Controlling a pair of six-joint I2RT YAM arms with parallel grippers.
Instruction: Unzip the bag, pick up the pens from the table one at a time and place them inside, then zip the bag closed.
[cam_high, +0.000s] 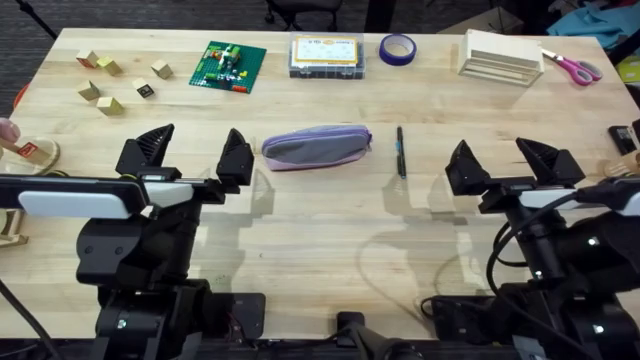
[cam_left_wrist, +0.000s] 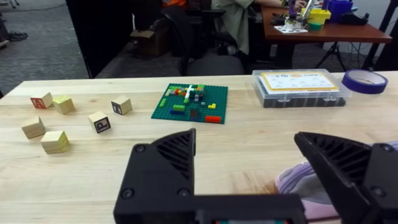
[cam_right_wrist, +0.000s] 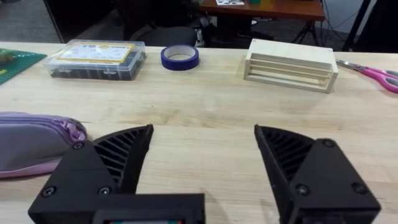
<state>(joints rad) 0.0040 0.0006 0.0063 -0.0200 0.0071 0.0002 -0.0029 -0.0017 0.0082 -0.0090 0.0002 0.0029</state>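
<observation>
Lying mid-surface (cam_high: 300, 215), zipped shut, the bag (cam_high: 316, 146); just right of it and apart, one black pen (cam_high: 400, 152) pointing near to far. Flanking both from the near side, left pincer (cam_high: 196, 155) and right pincer (cam_high: 505, 162), each spread wide and holding nothing. Probably staged so: left to steady the bag's end, right to work the zipper.
</observation>
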